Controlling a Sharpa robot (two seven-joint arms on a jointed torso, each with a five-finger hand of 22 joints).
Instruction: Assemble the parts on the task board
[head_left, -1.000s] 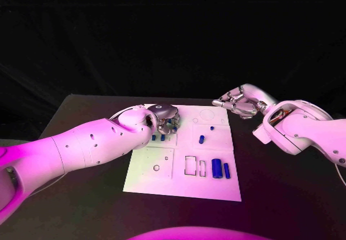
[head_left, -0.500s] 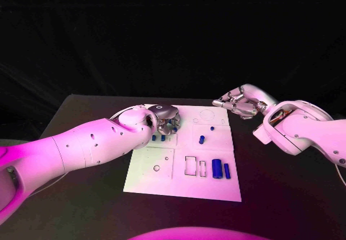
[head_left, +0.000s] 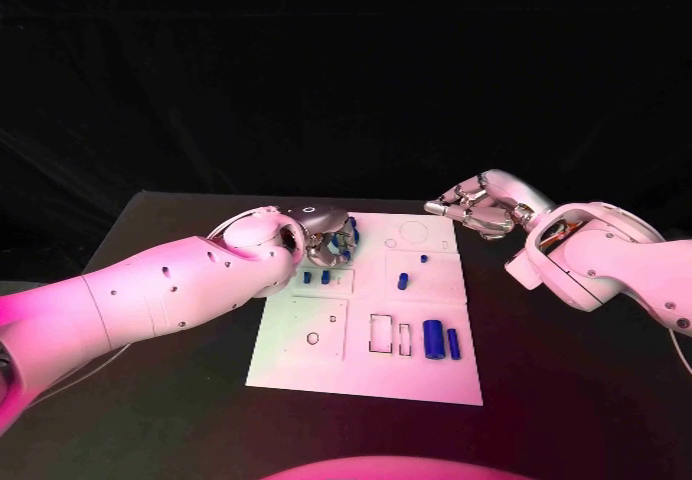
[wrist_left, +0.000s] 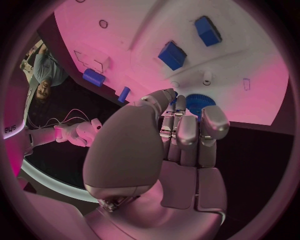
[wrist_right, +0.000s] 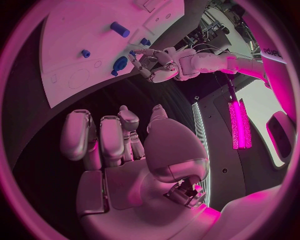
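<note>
The white task board (head_left: 361, 350) lies mid-table. My left hand (head_left: 326, 232) hovers over its far left corner, and its fingertips (wrist_left: 178, 107) pinch a small blue piece. A blue round ridged part (wrist_left: 199, 103) on the board peeks out beside the fingers. In the right wrist view the same part (wrist_right: 120, 63) is just off the left hand (wrist_right: 153, 62). My right hand (head_left: 483, 208) hangs past the board's far right corner, fingers loosely bent, holding nothing. Two blue cylinders (head_left: 433, 337) lie near the board's right edge, and a small blue peg (head_left: 404, 279) sits mid-board.
Two small blue blocks (head_left: 306, 275) stand on the board just nearer than the left hand. Empty rectangular slots (head_left: 381, 332) and a round hole (head_left: 313, 337) mark the near half. A circle outline (head_left: 414, 232) marks the far right corner. Black table (head_left: 562, 380) surrounds the board.
My left hand has drawn back and risen a little, so the blue round part now shows beside its fingers. The right hand has stayed put.
</note>
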